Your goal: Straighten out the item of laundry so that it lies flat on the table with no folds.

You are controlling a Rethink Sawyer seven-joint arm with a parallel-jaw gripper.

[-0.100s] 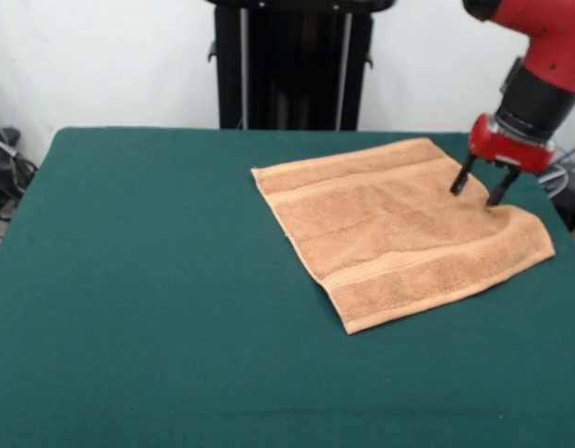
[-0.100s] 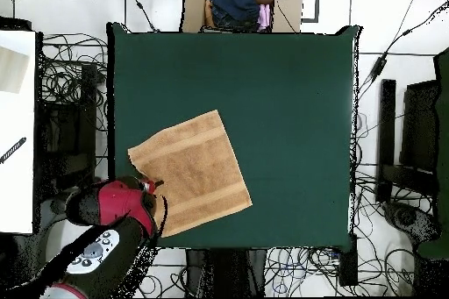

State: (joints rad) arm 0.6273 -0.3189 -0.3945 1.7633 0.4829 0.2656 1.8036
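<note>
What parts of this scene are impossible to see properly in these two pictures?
- Overhead view: the towel's corner nearest the robot, covered by the red arm.
- Overhead view: the gripper, partly hidden under that arm.
- Front view: whether the gripper presses on the cloth or hovers.
- Front view: the arm's upper part, cut off at the edge.

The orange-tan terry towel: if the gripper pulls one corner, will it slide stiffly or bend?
The orange-tan terry towel is probably floppy: its edge near the gripper already ripples. It looks light, yet the dark green felt table may drag on it, so it could bunch.
</note>
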